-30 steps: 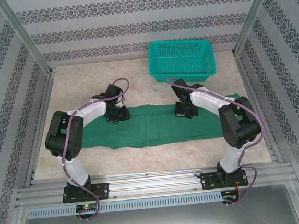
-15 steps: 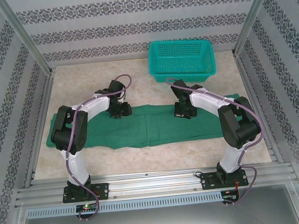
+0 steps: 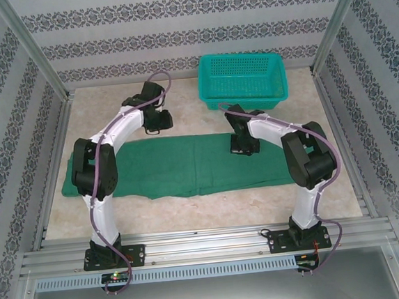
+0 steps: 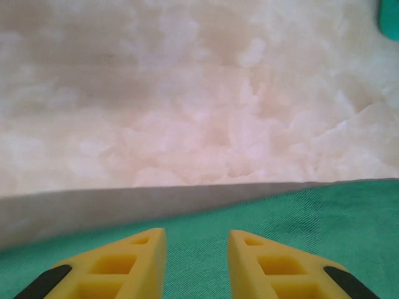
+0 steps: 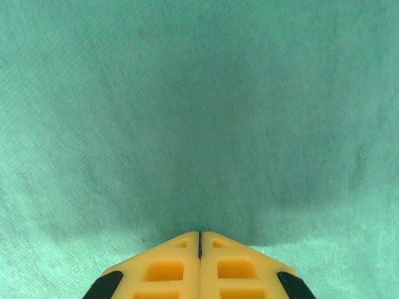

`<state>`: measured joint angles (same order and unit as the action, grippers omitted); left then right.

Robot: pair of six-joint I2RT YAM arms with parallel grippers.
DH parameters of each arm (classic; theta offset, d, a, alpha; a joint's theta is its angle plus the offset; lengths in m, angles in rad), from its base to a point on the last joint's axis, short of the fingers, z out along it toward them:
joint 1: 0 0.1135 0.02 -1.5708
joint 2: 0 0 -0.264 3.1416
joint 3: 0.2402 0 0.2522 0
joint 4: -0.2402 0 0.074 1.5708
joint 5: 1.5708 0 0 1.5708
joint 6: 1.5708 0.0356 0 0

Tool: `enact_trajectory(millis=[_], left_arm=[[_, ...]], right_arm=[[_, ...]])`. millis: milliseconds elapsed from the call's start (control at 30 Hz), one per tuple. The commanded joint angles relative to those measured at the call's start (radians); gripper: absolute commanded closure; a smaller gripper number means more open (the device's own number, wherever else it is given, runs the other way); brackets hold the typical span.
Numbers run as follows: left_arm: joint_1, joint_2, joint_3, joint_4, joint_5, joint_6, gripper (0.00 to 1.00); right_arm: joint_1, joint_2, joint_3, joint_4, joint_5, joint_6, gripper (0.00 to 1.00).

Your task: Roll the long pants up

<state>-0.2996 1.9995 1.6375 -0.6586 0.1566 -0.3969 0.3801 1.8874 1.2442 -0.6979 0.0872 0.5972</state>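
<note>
The long pants lie flat as a wide dark green band across the middle of the table. My left gripper hovers at their far edge. In the left wrist view its yellow fingers stand apart over the green cloth, and nothing is between them. My right gripper is down on the right part of the pants. Seen from the right wrist, it is shut, tips together above the fabric, with no cloth pinched.
A teal mesh basket stands at the back right, just beyond the right gripper; its corner shows in the left wrist view. Bare beige tabletop lies behind the pants, and metal frame rails run along both sides.
The left arm has swung away from me, its gripper going from over the pants to their far edge. The pants' left end is now uncovered. The right gripper has barely shifted.
</note>
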Motion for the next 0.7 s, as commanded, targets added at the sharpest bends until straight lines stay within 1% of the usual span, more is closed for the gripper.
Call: enact_trajectory(millis=[0, 100, 133, 167, 233, 267, 300, 333, 367, 400, 433, 500, 600, 667], left_arm=[[0.015, -0.082, -0.121, -0.054, -0.013, 0.013, 0.65], [0.016, -0.166, -0.24, -0.065, -0.01, 0.009, 0.6], [0.015, -0.193, -0.277, -0.081, -0.028, 0.013, 0.57], [0.017, -0.225, -0.326, -0.091, -0.061, 0.014, 0.54], [0.03, -0.292, -0.427, -0.083, -0.113, 0.013, 0.53], [0.046, -0.322, -0.474, -0.068, -0.108, 0.011, 0.52], [0.061, -0.341, -0.507, -0.053, -0.086, 0.013, 0.52], [0.073, -0.361, -0.536, -0.033, -0.054, 0.014, 0.52], [0.077, -0.374, -0.557, -0.013, -0.031, 0.016, 0.51], [0.078, -0.38, -0.566, 0.003, -0.014, 0.019, 0.5], [0.079, -0.38, -0.568, 0.017, 0.008, 0.023, 0.5], [0.077, -0.372, -0.566, 0.033, 0.039, 0.023, 0.49], [0.091, -0.33, -0.535, -0.04, -0.003, -0.013, 0.47], [0.13, -0.321, -0.553, -0.06, 0.0, -0.048, 0.46]], right_arm=[[-0.035, 0.014, 0.042, -0.024, 0.035, -0.02, 1.0], [-0.093, 0.019, 0.049, -0.07, 0.013, -0.031, 1.0], [-0.133, 0.005, 0.026, -0.073, -0.005, -0.032, 1.0], [-0.179, -0.023, -0.011, -0.067, -0.016, -0.031, 0.97], [-0.281, -0.105, -0.103, -0.048, -0.032, -0.034, 0.79], [-0.33, -0.169, -0.152, -0.04, -0.034, -0.038, 0.72], [-0.375, -0.223, -0.192, -0.034, -0.036, -0.048, 0.64], [-0.421, -0.285, -0.23, -0.037, -0.022, -0.055, 0.47], [-0.462, -0.341, -0.259, -0.046, -0.003, -0.062, 0.36], [-0.495, -0.385, -0.28, -0.052, 0.018, -0.066, 0.26], [-0.531, -0.428, -0.305, -0.056, 0.035, -0.071, 0.21], [-0.602, -0.479, -0.342, -0.064, 0.025, -0.076, 0.2], [-0.695, -0.507, -0.38, -0.072, 0.004, -0.057, 0.19], [-0.756, -0.517, -0.406, -0.055, -0.034, -0.041, 0.19]])
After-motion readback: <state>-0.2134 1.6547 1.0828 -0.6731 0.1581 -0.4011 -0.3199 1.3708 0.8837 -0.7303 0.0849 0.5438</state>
